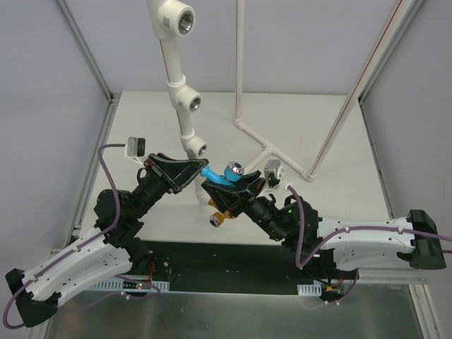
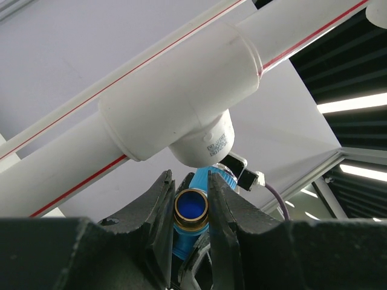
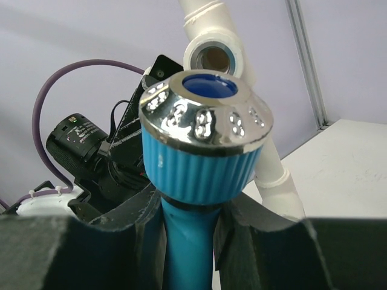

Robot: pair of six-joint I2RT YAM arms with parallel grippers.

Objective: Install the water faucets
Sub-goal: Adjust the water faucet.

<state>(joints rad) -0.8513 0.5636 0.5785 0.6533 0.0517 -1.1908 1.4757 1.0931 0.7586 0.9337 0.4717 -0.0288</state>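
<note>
Right end effector [image 3: 188, 211] and left end effector [image 2: 191, 196] pinch blue faucet [image 1: 216, 174].

**Counts of parts on the worktop [image 1: 339, 141].**
Arms: two, left arm [image 1: 85, 258] and right arm [image 1: 367, 244]. Faucets in view: two, one light blue faucet [image 1: 224, 174] and one orange faucet [image 1: 217, 218]. White tee fittings [image 1: 189, 102]: three, on one pipe column [image 1: 171, 60].

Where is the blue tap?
In the top view the blue tap is in the middle, gripped by the left pincer and right pincer, right by the lowest white pipe fitting.
</note>
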